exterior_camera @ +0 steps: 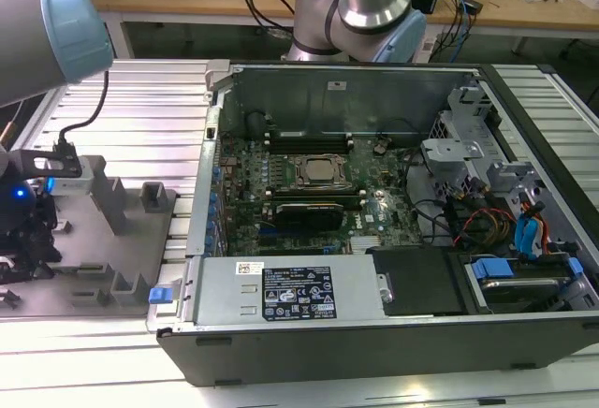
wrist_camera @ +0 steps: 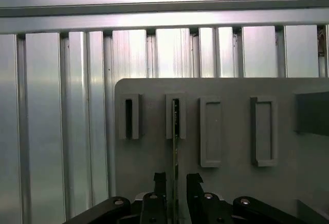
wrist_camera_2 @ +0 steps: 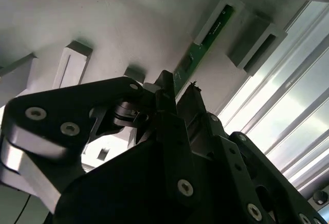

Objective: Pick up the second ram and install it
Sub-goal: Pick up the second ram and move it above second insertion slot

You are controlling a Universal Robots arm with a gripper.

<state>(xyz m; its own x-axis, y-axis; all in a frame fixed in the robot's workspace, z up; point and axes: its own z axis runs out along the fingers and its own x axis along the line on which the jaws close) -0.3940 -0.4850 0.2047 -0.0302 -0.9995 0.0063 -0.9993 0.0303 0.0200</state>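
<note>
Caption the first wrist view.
Open jaws straddle the long green circuit-board ram stick standing edgewise in a grey fixture slot.

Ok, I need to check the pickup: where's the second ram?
In the first wrist view the second ram stands on edge in a grey tray slot, between the gripper's open fingers; that tray lies at the exterior view's left, beside the case.

Exterior view overlooks open case (exterior_camera: 374,85), wrist views past gripper (wrist_camera: 176,178) onto fixture (wrist_camera: 231,90)
</note>
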